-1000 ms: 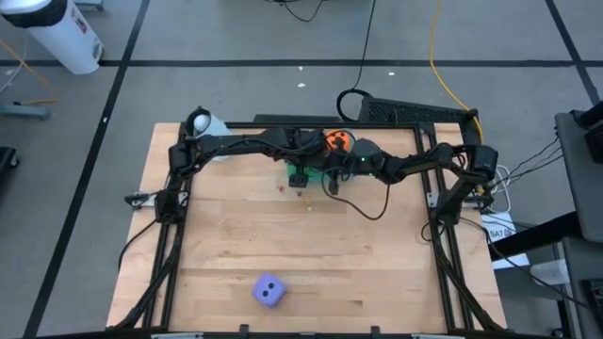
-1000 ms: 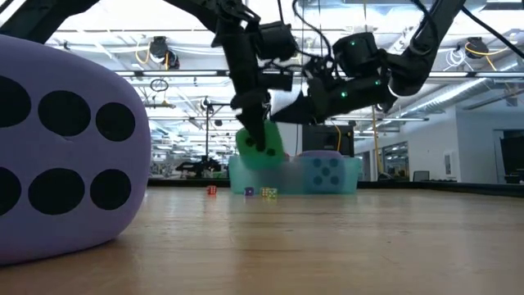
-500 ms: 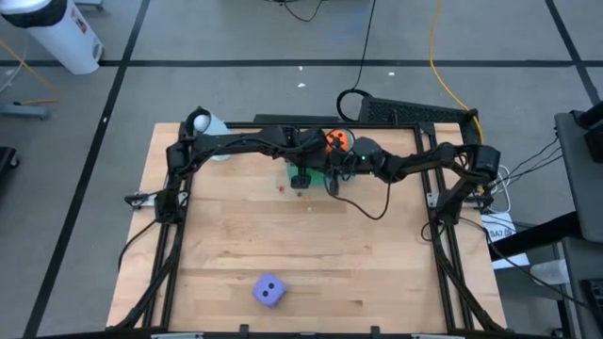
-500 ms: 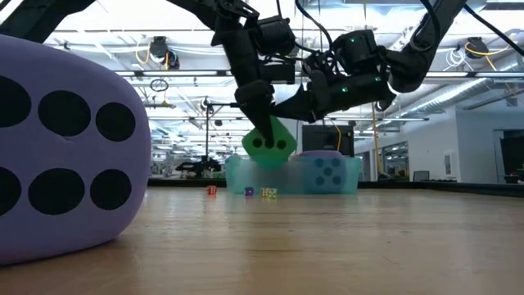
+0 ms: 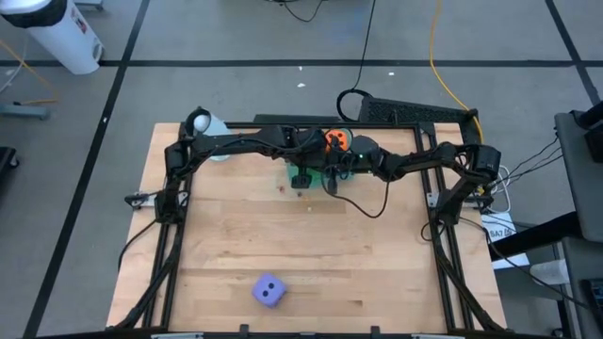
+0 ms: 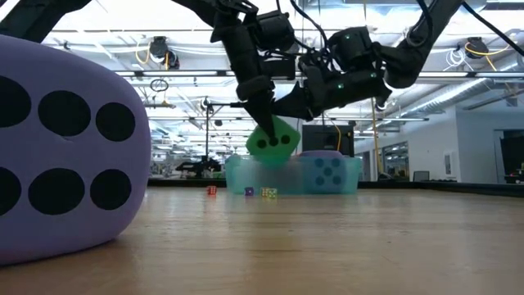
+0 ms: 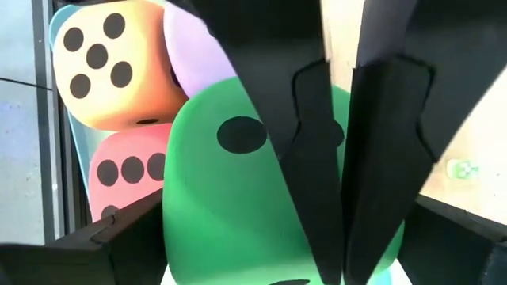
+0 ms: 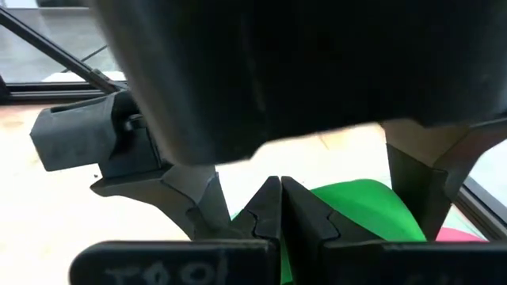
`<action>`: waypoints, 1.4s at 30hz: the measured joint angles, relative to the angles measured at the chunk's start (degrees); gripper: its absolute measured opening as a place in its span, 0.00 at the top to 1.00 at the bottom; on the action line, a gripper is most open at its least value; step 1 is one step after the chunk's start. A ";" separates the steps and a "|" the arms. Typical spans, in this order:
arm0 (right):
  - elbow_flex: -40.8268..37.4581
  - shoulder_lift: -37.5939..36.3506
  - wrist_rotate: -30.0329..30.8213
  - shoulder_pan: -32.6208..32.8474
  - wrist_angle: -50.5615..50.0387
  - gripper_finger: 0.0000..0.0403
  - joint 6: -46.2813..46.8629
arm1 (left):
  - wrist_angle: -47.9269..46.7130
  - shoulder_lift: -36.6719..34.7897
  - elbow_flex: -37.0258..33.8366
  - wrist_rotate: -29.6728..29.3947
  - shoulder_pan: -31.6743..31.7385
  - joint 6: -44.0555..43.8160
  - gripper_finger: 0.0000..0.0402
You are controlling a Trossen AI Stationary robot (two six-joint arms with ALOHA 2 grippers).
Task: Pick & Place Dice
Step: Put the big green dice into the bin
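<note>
Since a second ago the green die has come up and tipped, and both arms have drawn a little closer together at the upper middle of the desk. High view: the left gripper (image 5: pixel 300 176) sits just above centre of the frame, over a patch of green, with the right gripper (image 5: pixel 332 177) close beside it; an orange die (image 5: pixel 334 139) shows just behind them, and a purple die (image 5: pixel 269 291) lies alone, well apart, at the lower middle of the desk (image 5: pixel 226 235). Low view: the green die (image 6: pixel 273 142) hangs tilted in the upper middle of the frame, clear of the wood, in front of the pale tray (image 6: pixel 344 176) where a second purple die (image 6: pixel 327 172) rests; the purple die fills the left edge. Left wrist view: the green die takes up the centre with the left jaws spread wide around it, the right gripper's two shut fingers lying across its face; the orange die and a red die (image 7: pixel 127 178) sit at the upper and middle left, inside the tray. Right wrist view: the right jaws are pressed together on nothing, the green die just beyond them. That die looks soft, light and squashy, likely to dent and swivel in a grip, so two opposite flat faces near its middle seem the best hold.
</note>
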 joint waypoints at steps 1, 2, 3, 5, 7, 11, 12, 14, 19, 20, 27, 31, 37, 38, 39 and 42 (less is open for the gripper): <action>0.00 0.01 -0.01 0.00 -0.62 0.99 0.00 | -0.02 0.00 0.00 0.00 0.00 -0.19 0.00; 0.00 0.02 -0.02 0.00 -1.39 0.99 -0.02 | 0.00 0.00 0.01 0.09 0.00 -0.25 0.00; 0.00 0.03 0.02 0.00 -2.27 0.99 -0.02 | 0.06 0.00 0.02 0.22 -0.03 -0.37 0.00; 0.00 0.09 -0.02 0.00 -3.20 0.99 0.26 | 0.35 -0.01 0.02 0.43 -0.14 -0.71 0.00; 0.00 0.07 -0.09 0.00 -3.26 0.99 0.31 | 0.55 -0.11 0.05 0.60 -0.17 -1.11 0.00; 0.00 0.07 0.04 0.00 -3.68 0.99 0.44 | 0.07 -0.13 0.05 1.20 -0.09 -1.72 0.00; -0.02 0.07 0.07 0.00 -3.72 0.99 0.43 | -0.07 -0.13 0.05 1.31 -0.09 -1.91 0.00; -0.02 0.07 0.16 0.00 -3.76 0.99 0.40 | -0.45 -0.17 0.05 1.42 -0.07 -2.25 0.00; -0.04 0.07 0.24 0.00 -4.57 0.99 0.39 | -1.26 -0.23 0.13 1.36 -0.07 -2.98 0.00; -0.04 0.07 0.24 0.00 -4.57 0.99 0.41 | -1.30 -0.24 0.13 1.34 -0.04 -2.99 0.00; -0.04 0.13 -0.74 -0.02 -4.47 0.99 0.31 | -1.76 -0.87 0.13 0.28 0.09 -3.43 0.00; -0.04 -0.43 -0.80 0.55 -1.82 0.99 0.34 | -3.12 -2.95 0.13 -0.18 0.09 -2.59 0.00; -0.11 -5.61 0.61 1.72 -2.35 0.99 0.50 | -2.03 -3.13 0.55 0.13 0.20 -1.39 0.00; -0.11 -6.60 0.85 1.76 -3.37 0.99 0.39 | -1.84 -2.37 0.36 0.62 0.08 -1.08 0.00; -0.24 -7.38 0.60 1.77 -3.69 0.99 0.37 | -1.56 -1.76 0.25 0.93 0.00 -0.76 0.00; -0.20 -8.97 0.09 1.53 -5.98 0.99 0.46 | -1.27 -2.08 0.23 1.14 0.12 -0.75 0.00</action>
